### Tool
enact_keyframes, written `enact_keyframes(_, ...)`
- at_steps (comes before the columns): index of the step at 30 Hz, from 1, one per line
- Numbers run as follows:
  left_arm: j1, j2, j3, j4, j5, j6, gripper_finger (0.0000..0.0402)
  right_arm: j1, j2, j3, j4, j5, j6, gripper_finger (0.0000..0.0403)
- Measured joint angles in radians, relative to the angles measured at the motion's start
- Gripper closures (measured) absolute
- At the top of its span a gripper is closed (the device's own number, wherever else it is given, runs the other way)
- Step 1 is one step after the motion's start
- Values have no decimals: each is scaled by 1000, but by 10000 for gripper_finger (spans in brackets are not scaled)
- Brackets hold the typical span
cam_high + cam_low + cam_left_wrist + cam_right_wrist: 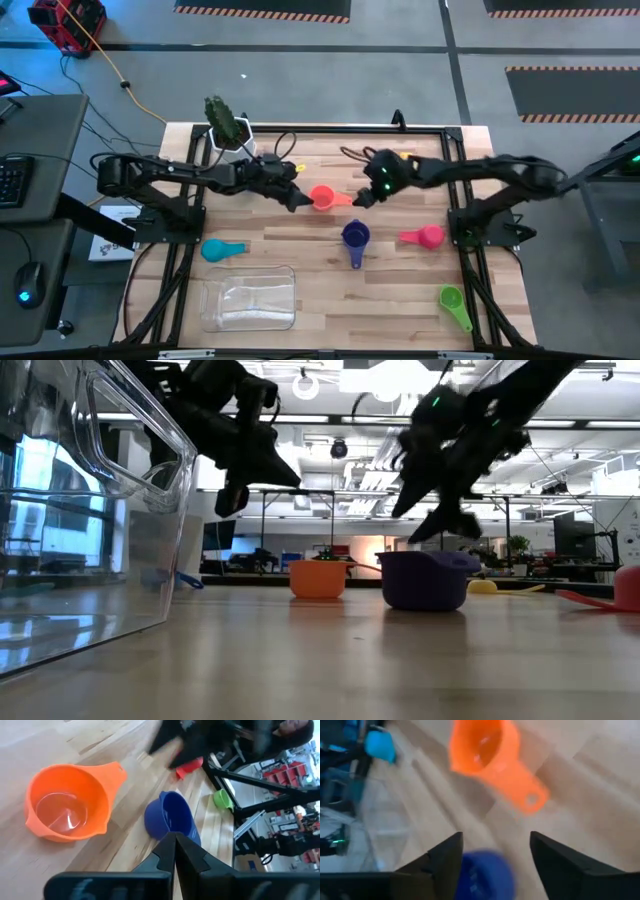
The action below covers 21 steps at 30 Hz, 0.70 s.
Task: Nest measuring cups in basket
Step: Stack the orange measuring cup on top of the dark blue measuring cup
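Risk first: orange cup (pixel 322 198) sits on the wooden surface (pixel 330 290) directly btwn both hands, and neither holds it. Left hand (pixel 297 200), fingers pressed together w/ nothing in them, hovers just beside the cup's left side. Right hand (pixel 362 197), fingers apart and empty, hovers just beside the handle end. If both close in at once they could collide, or knock the light cup sideways. In the low view both hands hang above the surface, clear of it, so a grab needs a descent; a closed left hand coming down would likely shove the cup, not grip it.

Other cups lie well apart on the surface: dark blue cup (pixel 355 238) near centre, just in front of the right hand, red cup (pixel 423 237) to its right, green cup (pixel 452 299) near the front right edge, light blue cup (pixel 222 249) at left, a yellow one (pixel 406 156) partly hidden behind the right arm. Basket (pixel 250 297) is empty, near the front left edge, w/ the light blue cup just behind it.

Room: open wood btwn the orange cup and basket gives a clear carry path. Cactus pot (pixel 229 128) stands at the back left corner, near the left arm's elbow side; a wide swing there could tip it. Green cup could be nudged off the front.
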Motion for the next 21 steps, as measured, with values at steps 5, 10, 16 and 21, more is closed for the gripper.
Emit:
enact_keyframes(5,-40,0,0,-79,-56,19,401,-105,174,118,-6,-98,-176,156)
enact_keyframes(10,-90,1,-1,-134,-144,20,401,-133,313,252,-141,-159,-386,155)
enact_keyframes(16,-106,20,-1,-134,-232,26,401,-126,428,360,-252,-271,-540,155)
enact_keyframes(21,-106,51,-1,-144,-235,25,401,-98,468,384,-298,-290,-599,155)
